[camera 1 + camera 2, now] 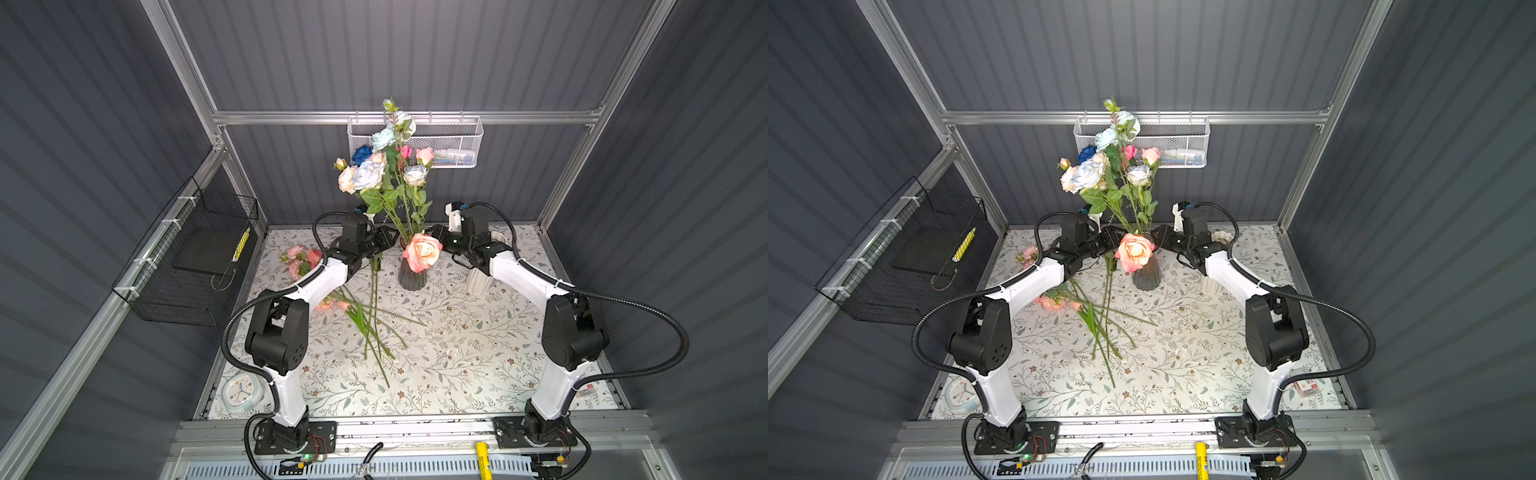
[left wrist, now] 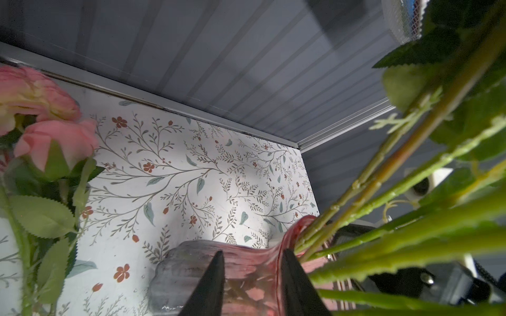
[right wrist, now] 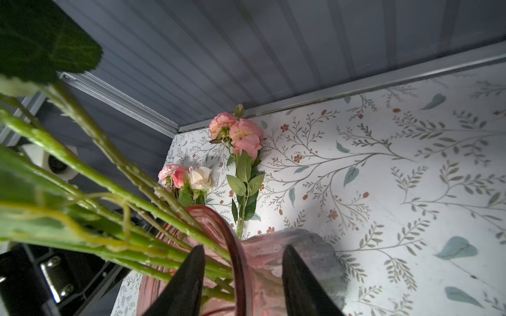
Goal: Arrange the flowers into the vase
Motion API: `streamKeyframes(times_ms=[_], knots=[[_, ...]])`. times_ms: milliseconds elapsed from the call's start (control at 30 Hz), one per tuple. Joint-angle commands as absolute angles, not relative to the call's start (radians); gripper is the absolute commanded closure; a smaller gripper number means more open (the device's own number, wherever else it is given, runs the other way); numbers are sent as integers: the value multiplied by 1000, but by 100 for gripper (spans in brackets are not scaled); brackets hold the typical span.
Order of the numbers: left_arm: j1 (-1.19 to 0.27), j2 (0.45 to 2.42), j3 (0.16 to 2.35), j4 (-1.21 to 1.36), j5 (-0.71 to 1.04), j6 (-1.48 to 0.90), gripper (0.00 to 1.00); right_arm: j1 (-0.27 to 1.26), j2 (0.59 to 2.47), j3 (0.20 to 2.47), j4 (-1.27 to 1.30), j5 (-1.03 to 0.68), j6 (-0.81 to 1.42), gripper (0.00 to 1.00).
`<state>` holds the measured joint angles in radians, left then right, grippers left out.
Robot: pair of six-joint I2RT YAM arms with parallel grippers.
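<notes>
Vase [image 1: 412, 280]: flowers [image 1: 368, 174] standing inside | white mesh basket [image 1: 453, 141]: contents unclear

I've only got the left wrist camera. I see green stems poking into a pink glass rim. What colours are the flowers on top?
Observer: The flower heads above the vase are pale blue, cream and pink, plus one dark blue rose.
Operator: Does any flower hang low?
Observer: Yes, in both top views a big peach rose droops in front of the vase's neck.
Operator: Is there another vase?
Observer: Yes, a white ribbed vase stands partly hidden by the right arm.
</notes>
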<state>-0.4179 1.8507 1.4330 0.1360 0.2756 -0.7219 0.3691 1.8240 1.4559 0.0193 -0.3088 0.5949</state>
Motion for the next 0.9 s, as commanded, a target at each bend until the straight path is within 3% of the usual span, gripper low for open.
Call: streamKeyframes(times_ms=[0, 333, 500, 633, 867], knots=[[-414, 1755, 1376, 102, 205, -703, 54, 360, 1742, 1435, 41, -316, 587, 41], [-414, 1567, 1231, 63, 149, -731, 42, 359, 1513, 1252, 14, -279, 598, 37], [-420, 1486, 1191, -30, 208, -736, 49, 360, 1358, 1159, -51, -279, 569, 46], [-429, 1380, 1107, -80, 224, -732, 50, 367, 1260, 1089, -110, -389, 539, 58], [-488, 1303, 1051, -123, 277, -721, 49, 495, 1281, 1130, -172, -621, 456, 62]])
